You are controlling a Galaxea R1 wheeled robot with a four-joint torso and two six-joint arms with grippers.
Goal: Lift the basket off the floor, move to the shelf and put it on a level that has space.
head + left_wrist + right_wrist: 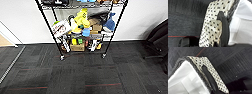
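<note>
The basket (210, 28) is cream woven with dark dots, a dark rim and a white lining. It hangs above the dark carpet in both wrist views. My left gripper (226, 16) is shut on one end wall, with a black finger (224, 28) lying down the outside of the weave. At the other end my right gripper (200, 70) is shut on the basket (209, 65) over the rim, one finger (208, 77) outside. The shelf (59, 48), a black wire rack on casters, stands ahead against the white wall. Its upper part runs past the picture's top edge, so a level with room is hidden.
The rack's lower tiers are crowded: a yellow plush toy (81, 18), a blue plush toy (110, 23), a cardboard box (77, 47). A black office chair (160, 40) stands at the right. A metal floor strip (10, 65) runs along the left. Open carpet (82, 75) lies before the rack.
</note>
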